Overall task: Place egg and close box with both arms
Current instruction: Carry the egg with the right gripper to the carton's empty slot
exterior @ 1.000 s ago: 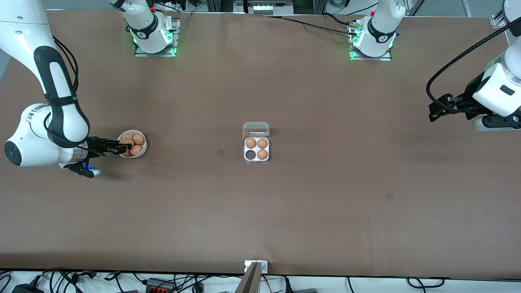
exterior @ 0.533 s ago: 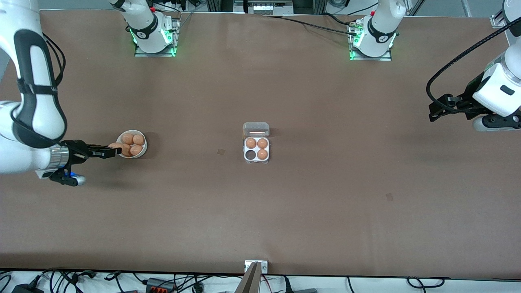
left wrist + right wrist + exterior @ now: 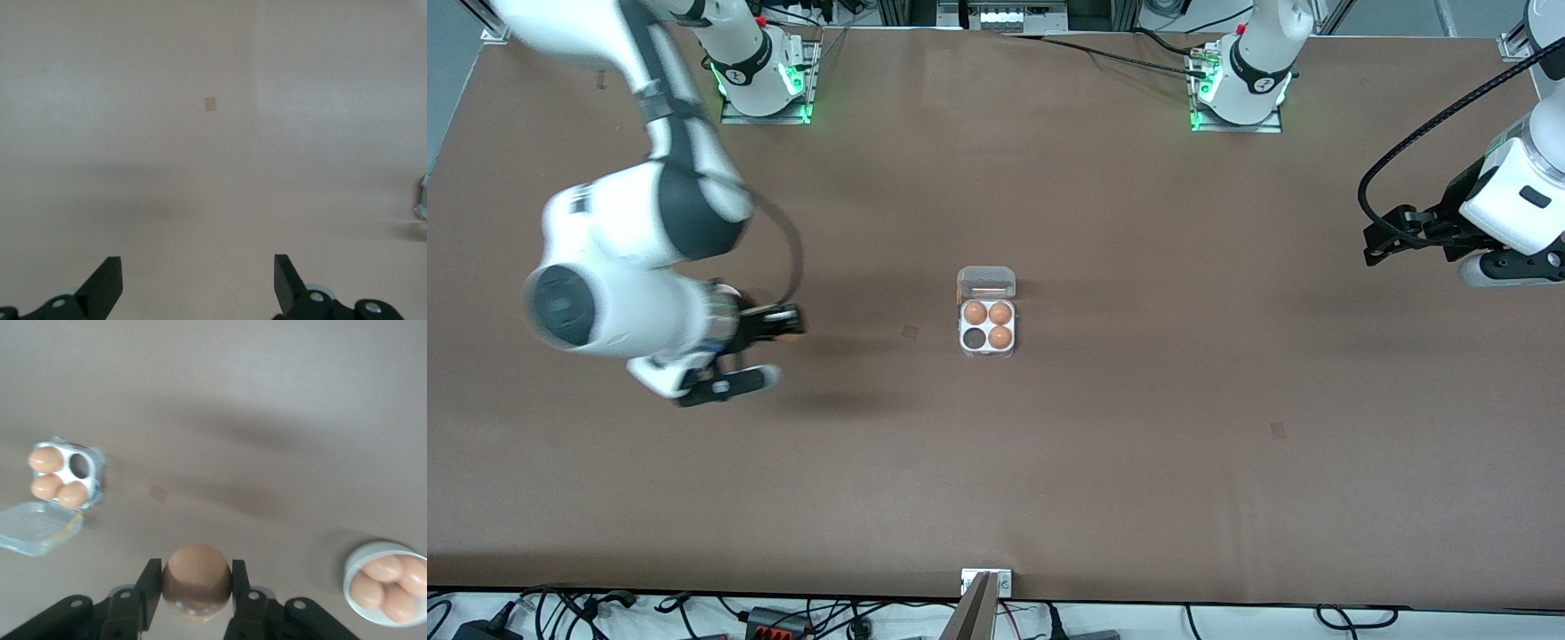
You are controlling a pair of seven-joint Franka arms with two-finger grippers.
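The box point(image 3: 987, 342) lies mid-table with its clear lid point(image 3: 986, 283) open. It holds three brown eggs, and the one cell point(image 3: 972, 338) nearer the front camera, toward the right arm's end, is empty. It also shows in the right wrist view point(image 3: 93, 463). My right gripper point(image 3: 785, 322) is shut on a brown egg point(image 3: 197, 583) and holds it above the table between the bowl and the box. In its own view the right gripper point(image 3: 195, 568) has a finger on each side of the egg. My left gripper point(image 3: 1374, 244) waits open and empty point(image 3: 198, 280) over the left arm's end of the table.
A round white bowl point(image 3: 360, 563) with four more eggs shows in the right wrist view; the right arm hides it in the front view. Small tape patches point(image 3: 910, 332) point(image 3: 1278, 430) lie on the brown table.
My right gripper has lifted an egg out of the bowl and swung toward the box. The left arm has not moved.
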